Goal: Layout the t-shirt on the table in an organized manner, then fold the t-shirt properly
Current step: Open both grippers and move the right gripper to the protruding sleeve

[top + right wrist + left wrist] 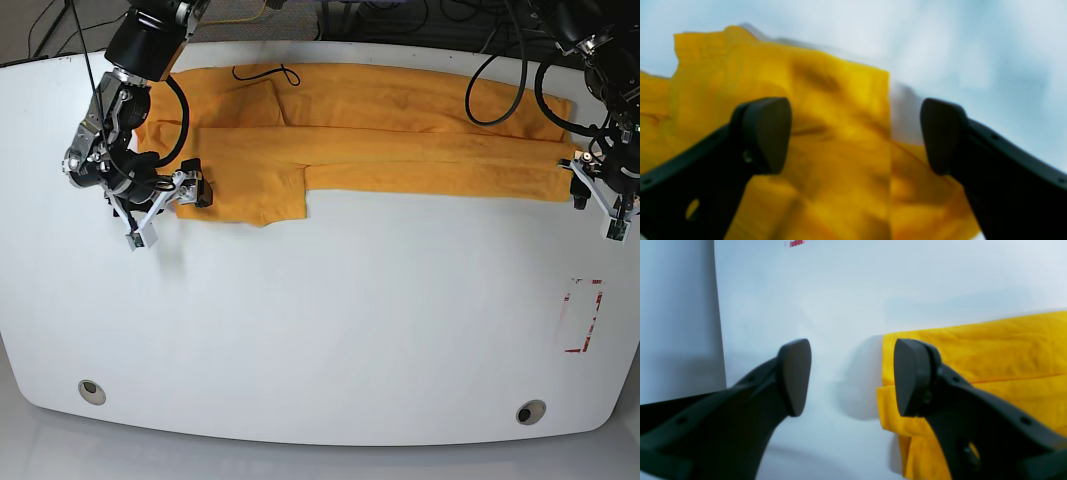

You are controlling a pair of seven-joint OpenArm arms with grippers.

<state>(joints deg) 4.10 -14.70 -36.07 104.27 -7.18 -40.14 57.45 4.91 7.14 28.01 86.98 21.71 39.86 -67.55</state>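
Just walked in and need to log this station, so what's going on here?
A two-armed robot is folding an orange-yellow t-shirt on a white table. The shirt lies along the far edge, already folded lengthwise into a long band. The left gripper is open at one end of the band, one finger over the cloth edge and one over bare table. The right gripper is open at the other end, above the folded sleeve area. Neither is holding the cloth.

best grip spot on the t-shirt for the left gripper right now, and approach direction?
Probably the folded end edge of the t-shirt, where layers stack into a lip on the table. The left gripper hangs open straddling that edge; come straight down from above, one finger on cloth, one on bare table, then pinch.
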